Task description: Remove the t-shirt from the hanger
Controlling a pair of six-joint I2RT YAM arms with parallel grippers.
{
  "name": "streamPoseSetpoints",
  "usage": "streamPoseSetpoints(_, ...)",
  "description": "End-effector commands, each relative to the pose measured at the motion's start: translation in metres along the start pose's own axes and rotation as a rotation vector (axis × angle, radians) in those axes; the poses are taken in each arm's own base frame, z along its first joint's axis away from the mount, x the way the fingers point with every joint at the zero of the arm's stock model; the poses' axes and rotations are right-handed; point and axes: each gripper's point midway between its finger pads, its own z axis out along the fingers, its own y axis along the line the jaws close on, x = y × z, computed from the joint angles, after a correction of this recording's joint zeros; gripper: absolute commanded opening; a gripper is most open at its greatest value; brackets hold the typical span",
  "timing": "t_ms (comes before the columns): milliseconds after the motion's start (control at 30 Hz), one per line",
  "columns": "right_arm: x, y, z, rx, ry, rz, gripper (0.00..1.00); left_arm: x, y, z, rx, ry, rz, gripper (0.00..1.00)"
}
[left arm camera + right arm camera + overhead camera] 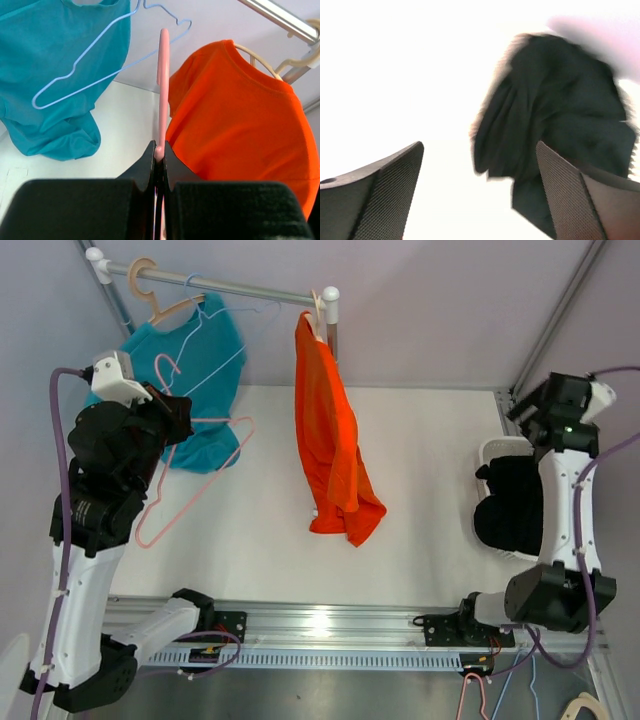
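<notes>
My left gripper (178, 412) is shut on a bare pink hanger (196, 478) and holds it up off the table; in the left wrist view the pink hanger (163, 85) runs up from my closed fingertips (159, 148). An orange t-shirt (330, 450) hangs on a cream hanger (316, 312) at the right end of the rail (240, 285); the left wrist view shows the orange t-shirt (240, 120) too. A teal t-shirt (205, 370) hangs at the left. My right gripper (480, 150) is open and empty above dark clothing (555, 110).
A white basket (492, 450) at the right table edge holds the dark clothing (510, 505). A blue wire hanger (100, 45) hangs in front of the teal t-shirt (50, 60). The rail's post (333, 335) stands behind the orange shirt.
</notes>
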Motion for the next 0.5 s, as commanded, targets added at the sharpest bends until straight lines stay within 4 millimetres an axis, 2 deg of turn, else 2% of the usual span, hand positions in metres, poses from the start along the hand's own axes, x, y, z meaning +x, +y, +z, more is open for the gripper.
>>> streamPoseSetpoints(0,-0.039,0.100,-0.140,-0.537,-0.193,-0.108,0.99,-0.027,-0.011,0.004,0.030,-0.094,-0.012,0.01)
streamPoseSetpoints(67,-0.016,0.127,-0.198,-0.750,-0.145,-0.203,1.00,-0.021,-0.014,0.013,0.044,-0.088,-0.017,0.01)
streamPoseSetpoints(100,-0.005,0.141,-0.245,-0.906,-0.136,-0.257,0.99,-0.022,-0.018,0.016,0.065,-0.112,-0.019,0.01)
streamPoseSetpoints(133,0.014,0.149,-0.277,-1.061,-0.074,-0.312,0.99,-0.023,-0.021,0.017,0.083,-0.122,-0.021,0.01)
streamPoseSetpoints(167,0.025,0.152,-0.304,-1.179,-0.045,-0.352,1.00,-0.013,-0.022,0.022,0.100,-0.104,-0.012,0.01)
streamPoseSetpoints(200,0.032,0.148,-0.332,-1.290,-0.032,-0.379,0.99,-0.014,-0.026,0.022,0.122,-0.112,-0.003,0.01)
streamPoseSetpoints(233,0.053,0.147,-0.367,-1.456,0.047,-0.420,1.00,-0.017,-0.029,0.023,0.137,-0.127,0.000,0.01)
streamPoseSetpoints(300,0.064,0.137,-0.408,-1.651,0.077,-0.447,0.99,-0.014,-0.030,0.025,0.147,-0.125,0.008,0.01)
streamPoseSetpoints(333,0.081,0.131,-0.422,-1.739,0.158,-0.475,0.98,-0.016,-0.032,0.025,0.156,-0.136,0.008,0.01)
streamPoseSetpoints(400,0.091,0.127,-0.441,-1.856,0.175,-0.510,0.93,-0.013,-0.038,0.026,0.197,-0.136,0.025,0.01)
streamPoseSetpoints(467,0.118,0.123,-0.453,-1.949,0.247,-0.581,0.89,-0.018,-0.049,0.023,0.259,-0.160,0.034,0.01)
